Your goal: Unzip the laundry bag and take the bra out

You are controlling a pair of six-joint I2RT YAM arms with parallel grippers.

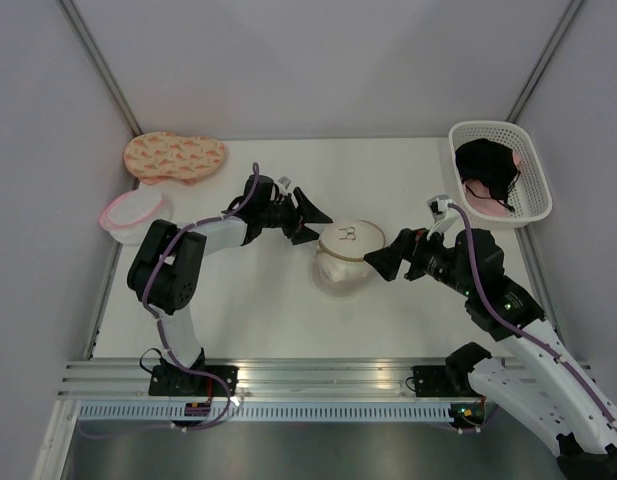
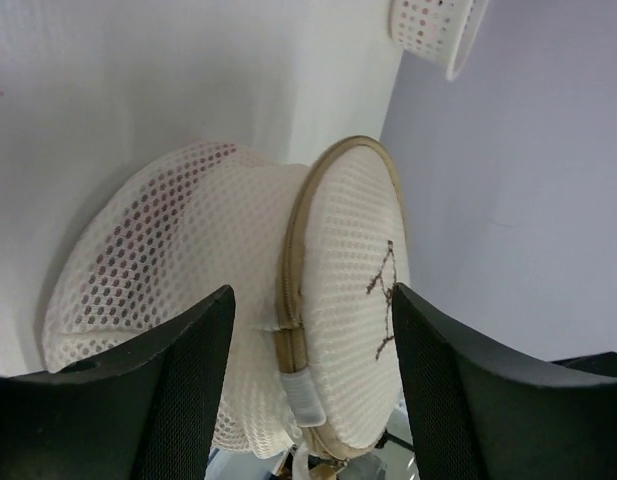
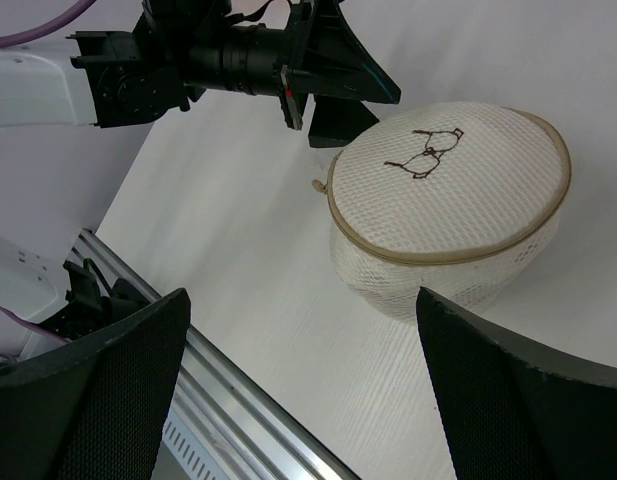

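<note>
White bench (image 1: 248, 310) filled the overhead view, arm bases along its bottom edge. Right of centre the right claw (image 1: 380, 263) stood released, fingers wide, just beside the laundry bag (image 1: 343, 258), which sat mid-frame, zipped shut, faint red showing through its lower mesh. At the bag's upper left the left claw (image 1: 316, 222) was spread astride the brown zip rim; whether it pressed the mesh, I could not tell. Farther up lay a pink-rimmed bag (image 1: 133, 212) and an orange pouch (image 1: 175, 157) at left, and a white basket (image 1: 533, 180) holding a black garment (image 1: 488, 165) at upper right.
</note>
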